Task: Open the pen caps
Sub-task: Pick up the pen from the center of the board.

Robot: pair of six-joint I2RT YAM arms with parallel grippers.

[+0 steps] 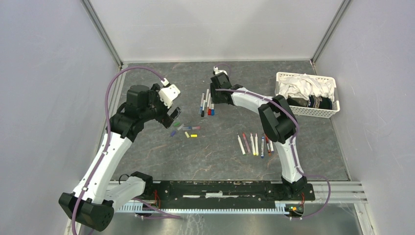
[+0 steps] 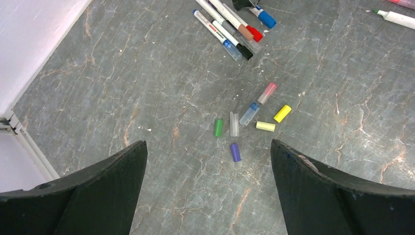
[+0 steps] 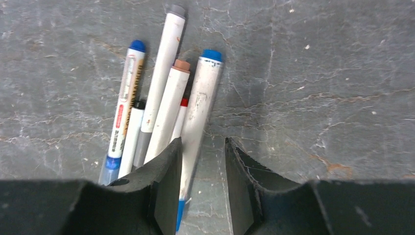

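Evidently the blue-ended pen (image 3: 203,98) lies between the half-open jaws of the right gripper (image 3: 202,147), hugging one finger and not gripped. Closing now could, I judge, pinch the brown-ended pen (image 3: 171,103) beside that finger too, or skid both. The left wrist view shows the loose pen caps (image 2: 218,128) ahead of the left gripper (image 2: 208,143), which gapes wide and empty.

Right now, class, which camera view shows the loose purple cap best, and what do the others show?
The left wrist view: the purple cap lies large, sharp and unobstructed. The top external view shows it only as a tiny speck; the right wrist view misses it.
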